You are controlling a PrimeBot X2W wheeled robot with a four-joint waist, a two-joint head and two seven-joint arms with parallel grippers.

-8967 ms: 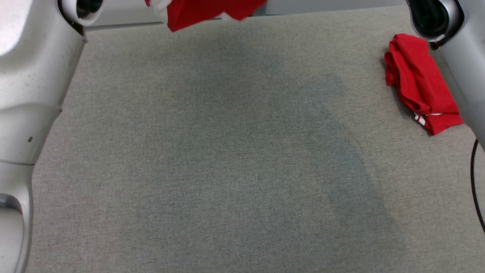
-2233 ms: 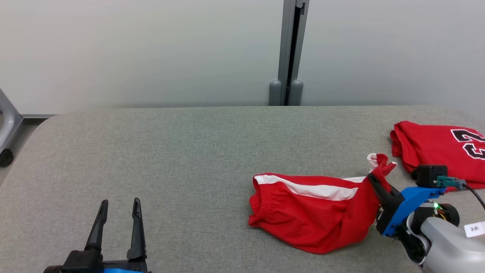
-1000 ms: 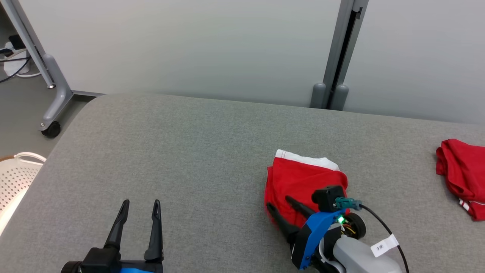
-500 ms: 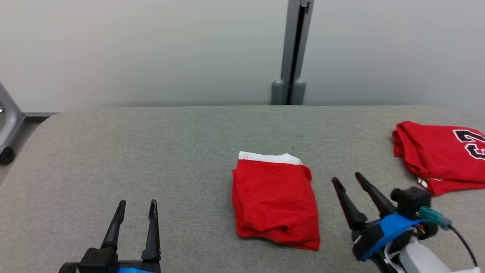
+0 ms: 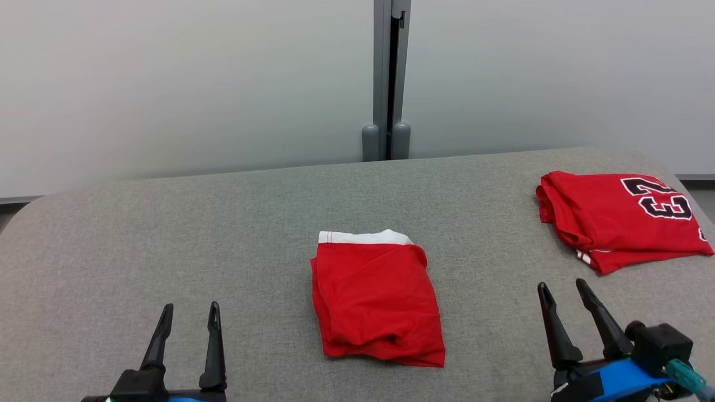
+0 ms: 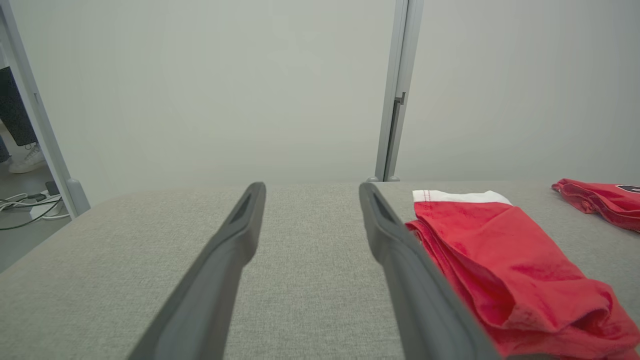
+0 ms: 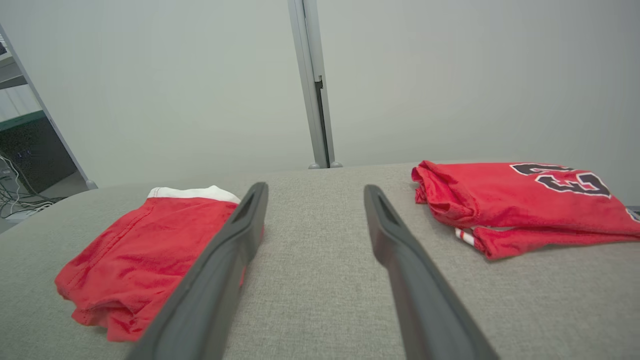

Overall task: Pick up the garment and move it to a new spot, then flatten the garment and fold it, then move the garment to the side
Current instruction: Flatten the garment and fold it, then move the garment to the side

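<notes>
Red shorts (image 5: pixel 377 304) folded squarish on grey woven tbl (image 5: pixel 212 223); L hand (image 5: pixel 191 306), R hand (image 5: pixel 560 283) spread.

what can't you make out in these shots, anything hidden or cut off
- red shorts: head view, the inner layers and underside are hidden by its own top fold.
- red jersey: left wrist view, cut off by the right edge, so its number cannot be read there.
- cables: left wrist view, on the floor at the far left, too small and cut by the edge to trace.
</notes>
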